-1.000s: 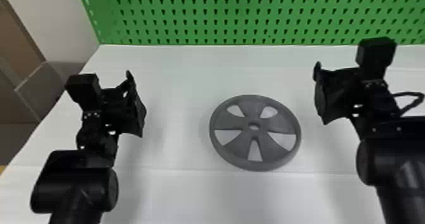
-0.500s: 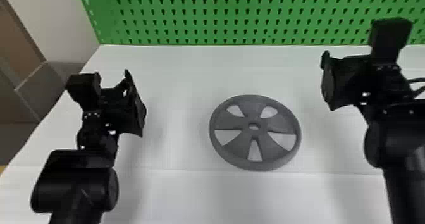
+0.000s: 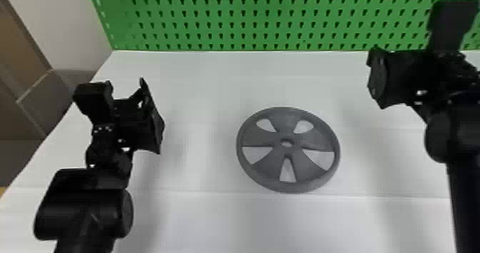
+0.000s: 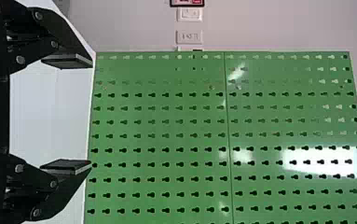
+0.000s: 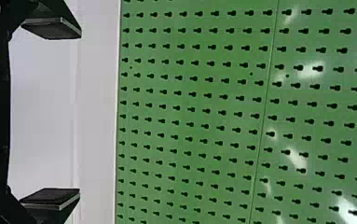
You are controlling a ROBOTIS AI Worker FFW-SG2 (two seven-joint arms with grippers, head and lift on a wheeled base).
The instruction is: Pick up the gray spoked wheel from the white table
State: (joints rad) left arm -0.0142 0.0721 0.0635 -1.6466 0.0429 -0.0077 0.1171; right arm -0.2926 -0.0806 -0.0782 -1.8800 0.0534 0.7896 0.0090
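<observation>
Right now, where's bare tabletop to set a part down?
Bare white table between the gray spoked wheel and green pegboard, also on the wheel's near side. Crowded: left side around the left gripper, far right around the right gripper.

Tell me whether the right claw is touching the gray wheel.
Apart: the head view shows bare white table between the right claw and gray wheel.

Gray spoked wheel (image 3: 262,139): one
Wheel spokes (image 3: 309,138): five
White table (image 3: 214,220): one
Green pegboard (image 3: 249,19): one
Robot arms (image 3: 84,213): two
Grippers: two (left gripper (image 3: 153,114), right gripper (image 3: 377,79))
</observation>
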